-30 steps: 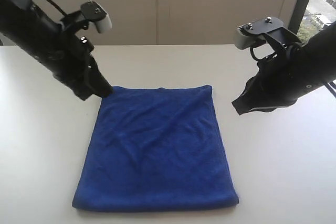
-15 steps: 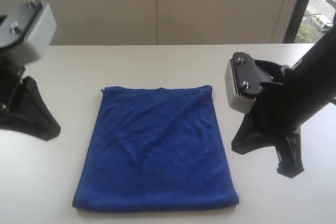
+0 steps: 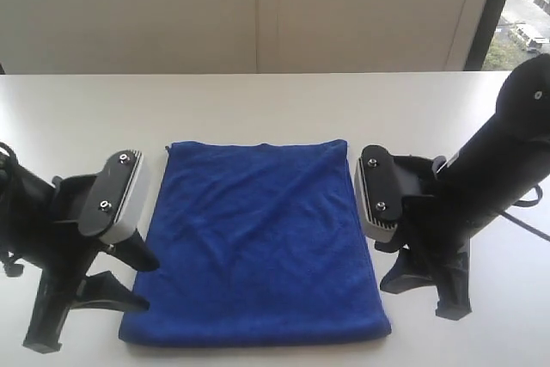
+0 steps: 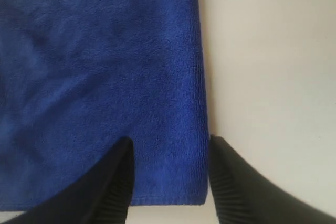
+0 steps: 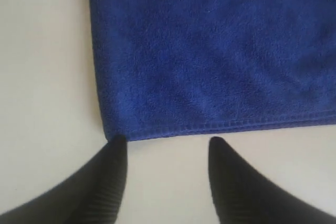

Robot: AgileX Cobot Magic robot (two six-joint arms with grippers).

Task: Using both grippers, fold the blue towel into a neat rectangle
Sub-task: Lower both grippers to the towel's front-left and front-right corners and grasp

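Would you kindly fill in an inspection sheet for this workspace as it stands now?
Surface: plain white table, matte, no marks seen.
Job's things: deep blue plush rectangular towel lies flat, lightly creased.
Clutter: nothing seen.
End effectors: left black pincer end effector open, straddling the towel's side edge near a corner; right black pincer end effector open, tips just off the hem at another corner; neither holds anything.
Cables: thin black cable trails beside the right arm.
Surroundings: beige panelled wall behind; dark-framed window on the right.
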